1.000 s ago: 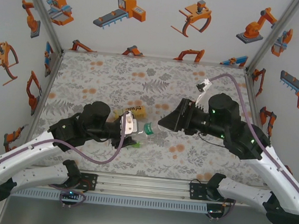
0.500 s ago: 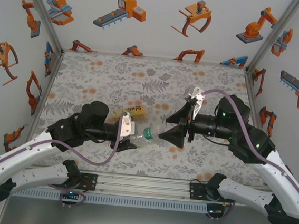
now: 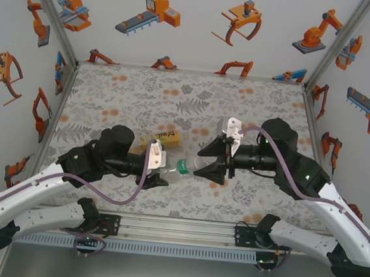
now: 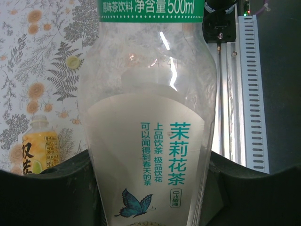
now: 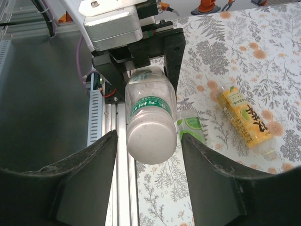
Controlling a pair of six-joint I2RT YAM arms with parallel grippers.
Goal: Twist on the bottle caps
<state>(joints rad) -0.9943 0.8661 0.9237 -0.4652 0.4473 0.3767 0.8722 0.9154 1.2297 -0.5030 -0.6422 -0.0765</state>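
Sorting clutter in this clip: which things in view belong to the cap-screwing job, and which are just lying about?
Job:
- green-label clear bottle, clamped in the left gripper

Not the job:
- amber bottle with yellow label, lying flat
- green-labelled item lying near it, likely another bottle

- floral table cover
- aluminium rail
- robot pictures on the walls
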